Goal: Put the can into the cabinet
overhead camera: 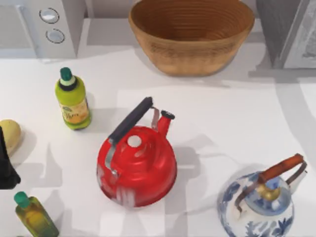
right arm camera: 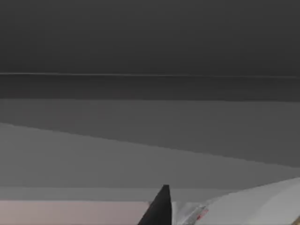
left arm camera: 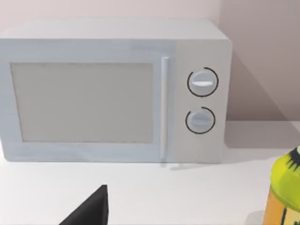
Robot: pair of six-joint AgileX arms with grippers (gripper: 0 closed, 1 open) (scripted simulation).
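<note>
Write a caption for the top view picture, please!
Red kettle mid-table, wicker basket behind, blue-and-white kettle at right.

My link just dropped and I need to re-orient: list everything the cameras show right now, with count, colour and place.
can: one, white with red marks, partly seen beside the right claw
cabinet: one, grey with a pale panel, back right corner
microwave: one, white with two round knobs, back left corner
basket: one, brown wicker, back centre
kettles: two; red at centre, blue-and-white front right
bottles: two, green-capped; yellow-green at left, olive front left
round thing: one, pale yellow, left edge
table: one, white
left claw: one, black, facing the microwave
right claw: one, black, in front of dark grey surfaces
</note>
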